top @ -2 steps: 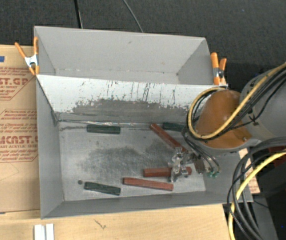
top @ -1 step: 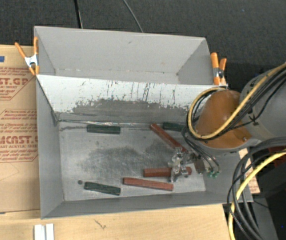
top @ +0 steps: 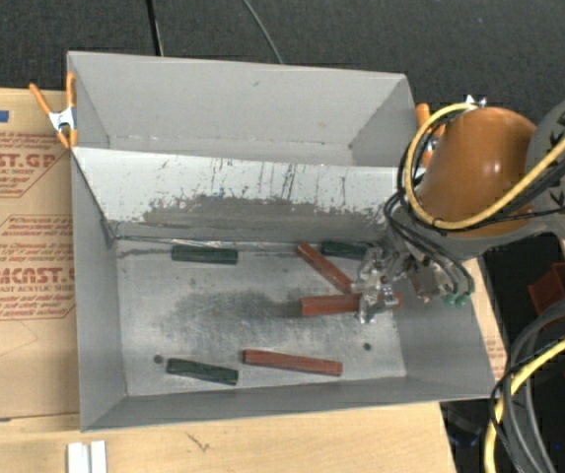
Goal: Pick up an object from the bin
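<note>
The hand point(top: 374, 294) hangs low in the bin point(top: 243, 97), a red-brown stick's point(top: 326, 306) end just beside it; open or closed, I cannot tell.

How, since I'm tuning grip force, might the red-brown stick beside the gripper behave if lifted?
The red-brown stick looks straight and thin, so it is probably stiff and light. The gripper is at one end of it, so it may tilt.
</note>
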Robot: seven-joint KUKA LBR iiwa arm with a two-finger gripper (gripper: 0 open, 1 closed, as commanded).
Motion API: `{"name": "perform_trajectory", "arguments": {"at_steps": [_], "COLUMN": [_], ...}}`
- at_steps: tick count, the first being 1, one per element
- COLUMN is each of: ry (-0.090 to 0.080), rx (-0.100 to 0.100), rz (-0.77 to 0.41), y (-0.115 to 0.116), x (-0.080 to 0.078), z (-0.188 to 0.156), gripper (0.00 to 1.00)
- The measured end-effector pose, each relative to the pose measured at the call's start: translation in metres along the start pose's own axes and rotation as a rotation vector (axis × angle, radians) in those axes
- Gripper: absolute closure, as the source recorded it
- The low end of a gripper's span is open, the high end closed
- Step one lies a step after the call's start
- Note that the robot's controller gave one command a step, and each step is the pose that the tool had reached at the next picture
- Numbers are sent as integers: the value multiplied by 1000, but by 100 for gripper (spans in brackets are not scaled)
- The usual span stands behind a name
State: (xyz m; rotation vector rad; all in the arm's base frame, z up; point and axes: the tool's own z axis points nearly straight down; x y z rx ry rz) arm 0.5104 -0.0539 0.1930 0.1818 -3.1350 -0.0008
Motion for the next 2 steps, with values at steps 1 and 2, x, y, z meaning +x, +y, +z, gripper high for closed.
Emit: {"name": "perform_trajectory", "arguments": {"at_steps": [1, 2], "ry": [0, 0], "rx": [0, -1], "rz": [0, -100], "y": [0, -13], "x": [0, -10], "z": [0, -37], "gripper": [100, 100]}}
